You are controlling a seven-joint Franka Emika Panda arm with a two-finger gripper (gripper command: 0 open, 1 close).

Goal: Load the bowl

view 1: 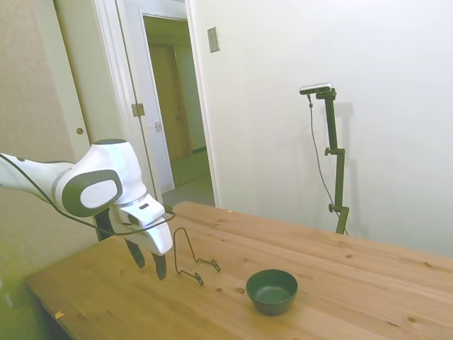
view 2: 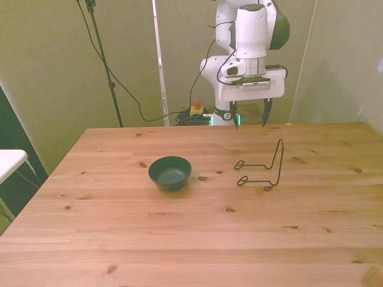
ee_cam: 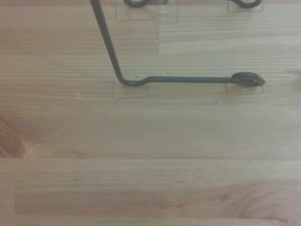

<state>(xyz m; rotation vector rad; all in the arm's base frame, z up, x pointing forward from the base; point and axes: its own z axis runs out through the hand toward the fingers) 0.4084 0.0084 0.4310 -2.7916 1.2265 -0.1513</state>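
the wooden surface [view 2: 179, 239] is bare along its near side in the front view. farther in, the dark green bowl [view 2: 170, 173] sits upright toward the front view's left of centre, nothing inside it. well apart from it, toward the front view's right, stands a thin black wire rack [view 2: 263, 168], its upright loop rising from two flat feet; the wrist view shows one foot [ee_cam: 188, 80] flat on the wood. beyond the rack, at the far edge, the gripper [view 2: 249, 117] hangs above the surface, fingers spread wide and holding nothing.
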